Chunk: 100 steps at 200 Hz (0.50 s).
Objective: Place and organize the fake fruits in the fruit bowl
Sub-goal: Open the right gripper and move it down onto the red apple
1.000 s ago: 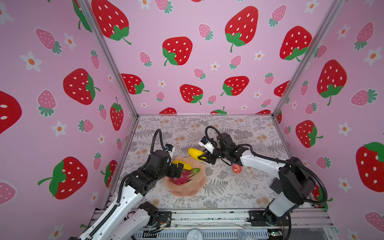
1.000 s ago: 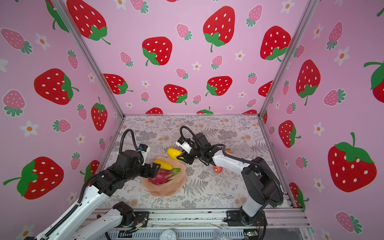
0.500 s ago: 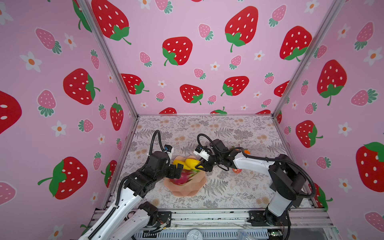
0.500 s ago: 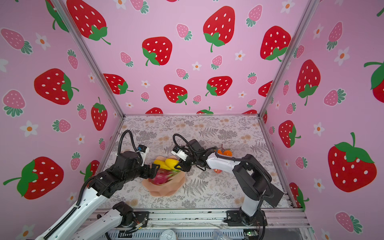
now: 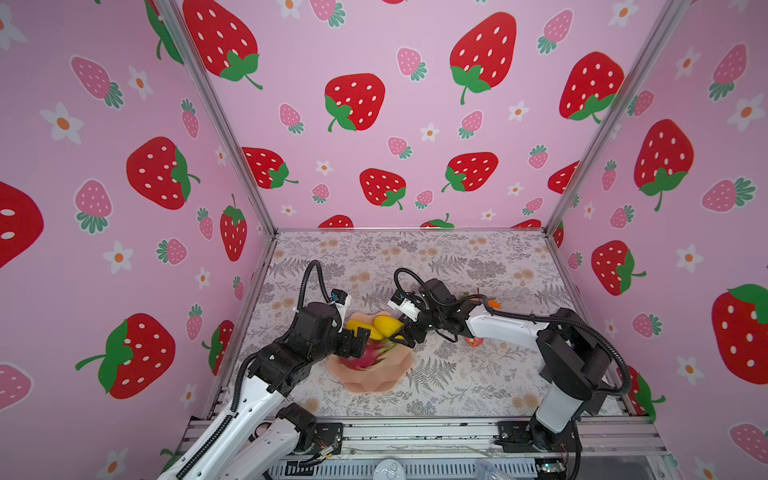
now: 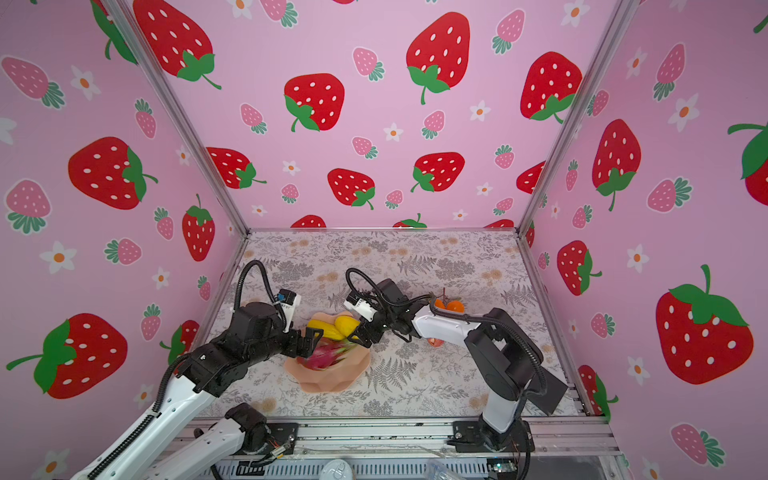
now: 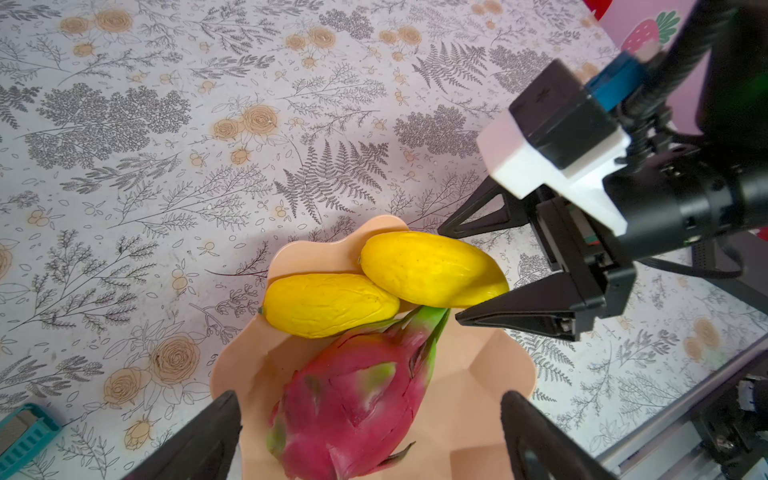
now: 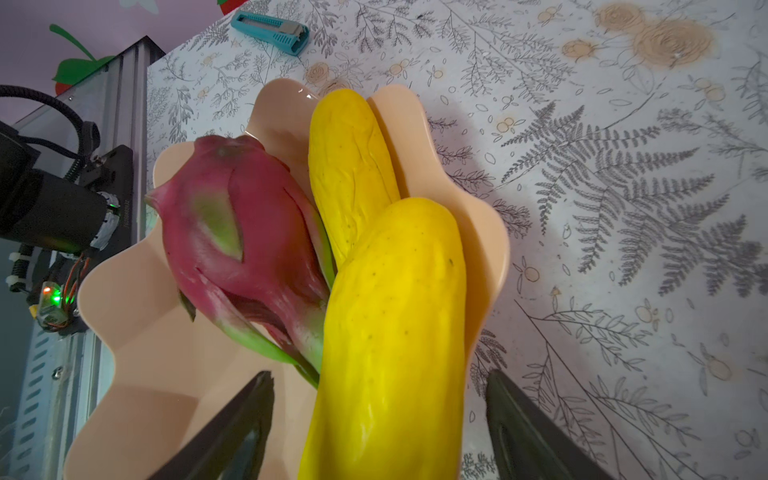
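the fruit bowl (image 5: 374, 384) is a glossy peach-pink dish with a wavy rim. it sits on the floral cloth (image 5: 457, 374), left of the table's middle and toward the front. inside it lie a magenta dragon fruit (image 7: 357, 395) with green tips and two yellow oblong fruits (image 7: 328, 303). the upper yellow fruit (image 7: 428, 266) leans across the other and pokes out over the rim. the small red-pink apple-like fruit (image 5: 473, 341) sits on the cloth to the right of the bowl, partly hidden under the right arm. the leafy oranges (image 6: 451, 306) lie further back, well apart from the bowl. the right gripper (image 8: 378, 374) has its jaws spread wide around the end of the upper yellow fruit, with a gap on each side, so it grasps nothing. the left gripper (image 7: 368, 395) is spread wide too, its fingers empty well above the bowl and the dragon fruit. a teal tool (image 8: 270, 27) lies on the cloth apart from the bowl.
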Tool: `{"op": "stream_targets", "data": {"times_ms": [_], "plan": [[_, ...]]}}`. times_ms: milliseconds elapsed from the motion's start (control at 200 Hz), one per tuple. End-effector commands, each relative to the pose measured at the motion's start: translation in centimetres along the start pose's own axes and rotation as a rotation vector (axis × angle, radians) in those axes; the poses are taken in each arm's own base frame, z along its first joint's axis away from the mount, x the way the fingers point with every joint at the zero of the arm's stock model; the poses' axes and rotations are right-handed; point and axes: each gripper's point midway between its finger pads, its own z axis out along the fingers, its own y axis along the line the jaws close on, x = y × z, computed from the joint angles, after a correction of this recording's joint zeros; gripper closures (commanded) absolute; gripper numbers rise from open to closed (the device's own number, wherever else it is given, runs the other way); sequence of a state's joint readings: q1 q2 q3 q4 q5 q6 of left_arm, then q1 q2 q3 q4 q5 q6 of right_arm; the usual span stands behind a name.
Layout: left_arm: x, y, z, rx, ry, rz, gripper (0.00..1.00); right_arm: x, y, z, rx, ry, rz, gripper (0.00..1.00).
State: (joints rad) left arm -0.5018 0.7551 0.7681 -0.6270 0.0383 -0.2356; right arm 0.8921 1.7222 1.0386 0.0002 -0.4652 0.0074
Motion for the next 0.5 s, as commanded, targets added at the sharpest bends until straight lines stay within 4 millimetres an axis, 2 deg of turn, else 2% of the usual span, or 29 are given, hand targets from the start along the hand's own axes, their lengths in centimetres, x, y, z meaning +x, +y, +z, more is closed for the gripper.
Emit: {"op": "stream_targets", "data": {"times_ms": [0, 85, 160, 235, 290, 385, 495], "plan": [[-1.4, -1.3, 0.1, 0.068, -0.047, 0.028, 0.01, -3.1, -1.2, -3.1, 0.098, -0.085, -0.016, 0.07], [-1.7, -1.9, 0.6, 0.101, -0.045, 0.045, 0.01, -3.2, -3.8, -5.7, 0.192, -0.132, 0.065, 0.03], [-1.8, -3.1, 1.2, 0.167, -0.028, 0.059, 0.01, -2.3, -6.9, -9.0, 0.329, -0.195, 0.198, 0.02], [-1.9, -4.2, 1.9, 0.216, -0.013, 0.075, 0.01, 0.2, -10.0, -12.6, 0.506, -0.236, 0.363, 0.00], [-2.2, -5.2, 2.3, 0.246, -0.003, 0.092, 0.01, 3.2, -11.5, -14.6, 0.629, -0.223, 0.481, 0.01], [-2.5, -7.1, 2.9, 0.281, 0.008, 0.153, 0.01, 7.3, -11.9, -16.5, 0.735, -0.168, 0.592, 0.01], [-2.6, -8.9, 3.8, 0.312, 0.030, 0.209, 0.01, 10.1, -10.9, -16.3, 0.729, -0.097, 0.667, 0.00]]}}
